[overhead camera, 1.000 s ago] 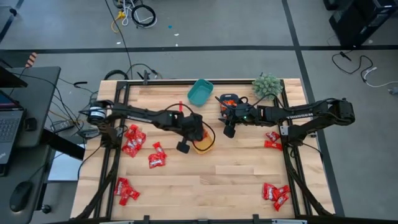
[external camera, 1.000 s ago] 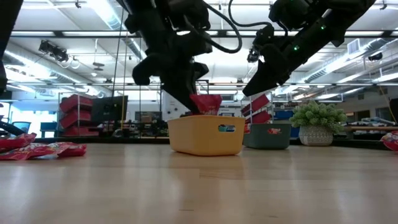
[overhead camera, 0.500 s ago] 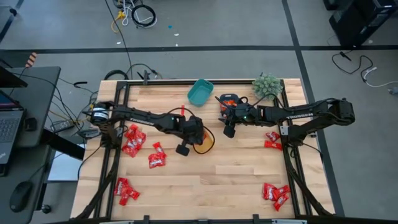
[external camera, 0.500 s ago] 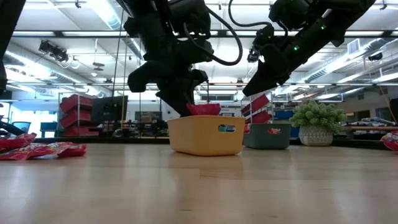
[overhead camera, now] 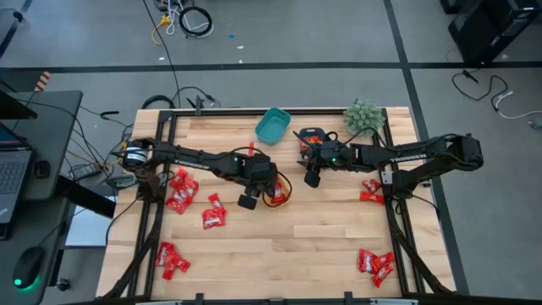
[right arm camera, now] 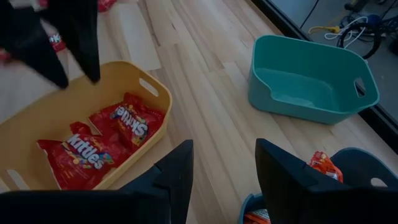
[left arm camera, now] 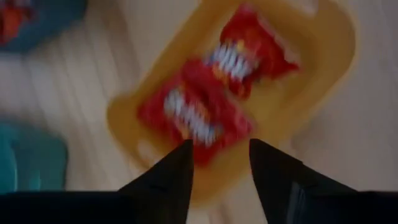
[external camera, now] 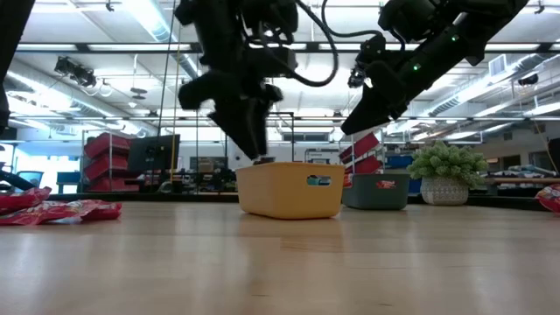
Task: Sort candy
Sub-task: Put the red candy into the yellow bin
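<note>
Two shiny red wrapped candies lie flat in the shallow yellow-orange plastic bin, side by side, white lettering up, wrappers crinkled and catching the light. Right above them hangs the left gripper, fingers spread apart with nothing between them, tips pointing down into the bin; the low view has it just over the bin's rim. So that load looks delivered, and by my read the next move is a fresh pick.

And here's the relation that matters: loose candy lies out on the wooden surface in clusters. One small group sits just beside the left gripper, on the side toward the left arm's base, with a bigger heap beyond it and another near the front corner. Those are the left arm's for the taking. How each wrapper's long axis runs I can't make out from above.

Over on the other side, the right gripper hovers with fingers parted and empty, between the yellow-orange bin and an empty teal plastic bin, with a darker blue bin holding orange-red candy close under it. More candy waits near the right arm's base and at the front right corner.
</note>
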